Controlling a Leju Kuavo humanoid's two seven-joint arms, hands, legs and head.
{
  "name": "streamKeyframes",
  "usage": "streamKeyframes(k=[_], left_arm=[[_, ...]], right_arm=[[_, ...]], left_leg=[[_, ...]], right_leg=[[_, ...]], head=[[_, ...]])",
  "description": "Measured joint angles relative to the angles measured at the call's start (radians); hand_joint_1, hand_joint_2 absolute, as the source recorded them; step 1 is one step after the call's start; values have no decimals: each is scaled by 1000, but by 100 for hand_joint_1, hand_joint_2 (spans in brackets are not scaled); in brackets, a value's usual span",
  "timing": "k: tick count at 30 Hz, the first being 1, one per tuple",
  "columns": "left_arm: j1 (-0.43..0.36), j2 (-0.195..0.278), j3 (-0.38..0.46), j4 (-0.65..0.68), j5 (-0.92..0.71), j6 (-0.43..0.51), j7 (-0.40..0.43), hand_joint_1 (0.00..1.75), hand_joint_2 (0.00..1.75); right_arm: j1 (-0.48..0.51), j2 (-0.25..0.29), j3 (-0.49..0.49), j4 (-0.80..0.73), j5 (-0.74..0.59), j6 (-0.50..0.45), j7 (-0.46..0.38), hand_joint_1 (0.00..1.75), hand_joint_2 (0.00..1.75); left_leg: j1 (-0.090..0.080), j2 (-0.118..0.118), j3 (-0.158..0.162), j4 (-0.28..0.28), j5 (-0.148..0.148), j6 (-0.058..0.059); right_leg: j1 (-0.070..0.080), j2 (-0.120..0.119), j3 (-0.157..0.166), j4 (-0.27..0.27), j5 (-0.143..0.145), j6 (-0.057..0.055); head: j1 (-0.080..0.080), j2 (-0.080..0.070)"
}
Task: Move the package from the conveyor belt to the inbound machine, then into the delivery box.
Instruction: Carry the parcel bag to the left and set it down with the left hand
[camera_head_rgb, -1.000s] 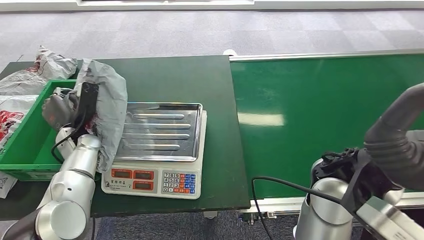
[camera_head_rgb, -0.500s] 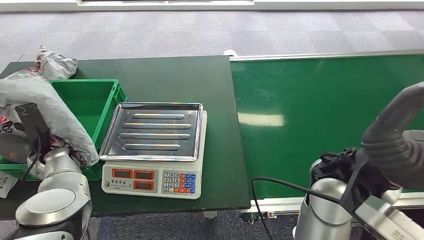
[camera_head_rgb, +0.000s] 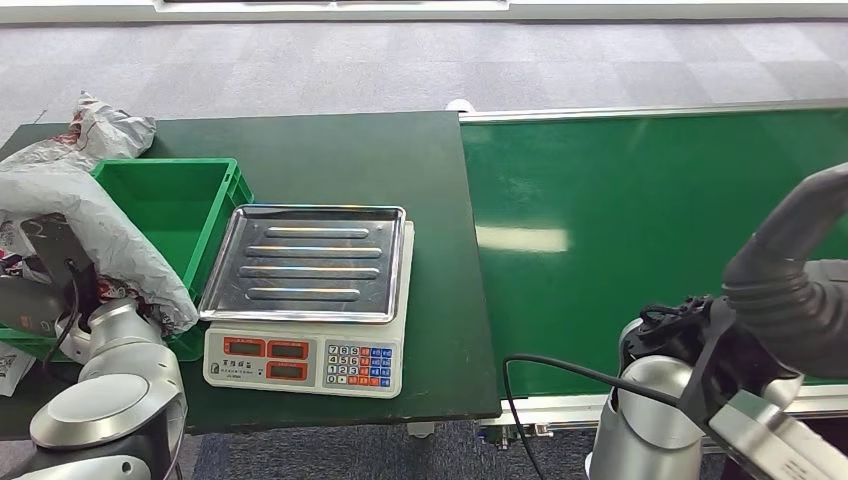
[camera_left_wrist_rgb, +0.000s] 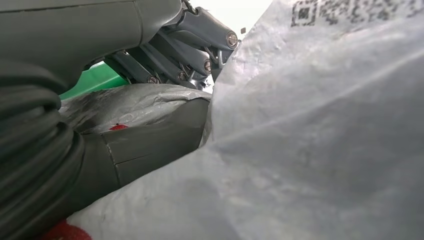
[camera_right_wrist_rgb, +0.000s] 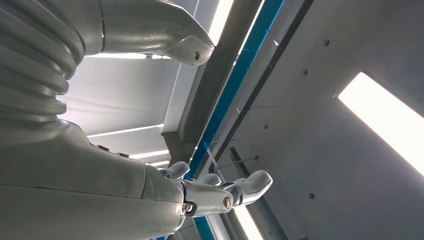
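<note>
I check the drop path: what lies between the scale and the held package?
In the head view, the green box's right wall stands between scale and package.

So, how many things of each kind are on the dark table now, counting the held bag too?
Grey bags: 3, one held, one behind the bin and one at the table's left edge
Green bin: 1
Scale: 1
Total: 5

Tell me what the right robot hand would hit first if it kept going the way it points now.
Probably nothing close by: the right robot hand points upward, fingers apart and holding nothing, and open air lies ahead until the ceiling beam. How far off that is cannot be judged.
</note>
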Motion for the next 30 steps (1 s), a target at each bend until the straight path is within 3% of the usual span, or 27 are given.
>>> streamKeyframes(k=[1,4,5,8,10,14,17,21,30], left_arm=[[0,-1,0,-4,-10,0,-3,125,175],[0,-7,2,-37,-126,0,-24,0,44],[1,-11,2,-50,-192,0,-23,0,0],[6,-21,-9,-62,-317,0,16,0,0],[8,-24,-21,-49,-277,0,19,0,0],[7,-21,-42,13,5,0,-59,0,0],[12,-20,-121,42,250,0,-76,0,0],[15,-17,-223,58,345,0,-80,0,0],[38,-12,-361,38,604,-2,-80,0,0]], right_arm=[[0,0,0,0,0,0,0,0,175],[0,0,0,0,-2,0,0,0,175],[0,0,0,0,-2,0,1,0,175],[0,0,0,0,2,0,4,0,175],[0,0,1,1,8,0,2,0,175],[1,0,3,7,18,0,0,0,175],[1,0,3,15,19,0,0,0,175],[1,-1,3,25,18,0,0,0,175],[5,-1,3,39,18,0,0,0,175]], left_leg=[[0,0,0,0,0,0],[0,0,0,0,0,0],[0,0,0,0,0,0],[0,-1,0,0,0,0],[0,-1,0,0,0,0],[0,-2,0,0,0,0],[0,-2,0,0,0,0],[0,-3,-1,0,0,0],[0,-3,-1,0,0,0]], right_leg=[[0,0,0,0,0,0],[0,0,0,0,0,0],[0,0,0,0,0,0],[0,0,0,0,0,0],[0,0,0,0,0,0],[0,-1,0,0,0,0],[0,-1,0,0,0,0],[0,-3,0,0,0,0],[0,-3,0,0,0,0]], head=[[0,0],[0,0],[0,0],[0,0],[0,0],[0,0],[0,0],[0,0],[0,0]])
